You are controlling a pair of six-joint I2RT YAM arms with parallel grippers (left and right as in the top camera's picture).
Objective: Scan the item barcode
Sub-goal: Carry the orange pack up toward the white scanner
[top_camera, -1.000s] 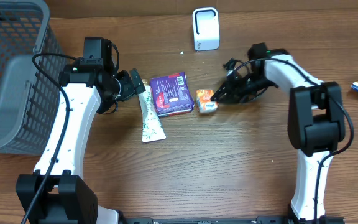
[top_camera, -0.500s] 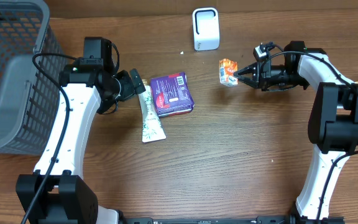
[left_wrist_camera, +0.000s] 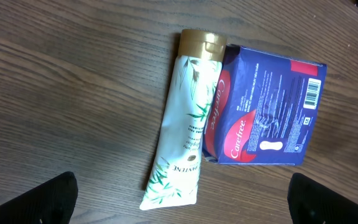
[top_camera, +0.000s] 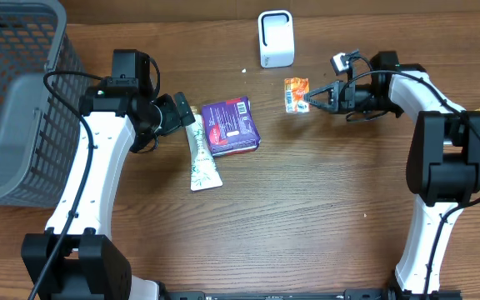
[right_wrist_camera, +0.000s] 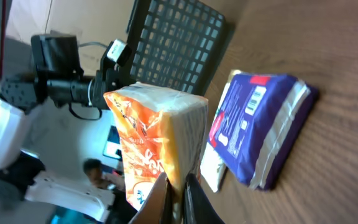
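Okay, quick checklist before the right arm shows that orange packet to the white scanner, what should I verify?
1. Right gripper shut on the orange packet: ok, the fingers pinch one edge of it.
2. Packet apart from the blue package and the tube: ok.
3. Packet's barcode turned toward the white scanner: cannot tell, no barcode on the packet shows in any view.
4. Way from the packet to the scanner free of other things: ok, only bare wood lies between them.
5. Left gripper open, holding nothing, and well aside of the scanner: ok, it hangs over the tube and the blue package.
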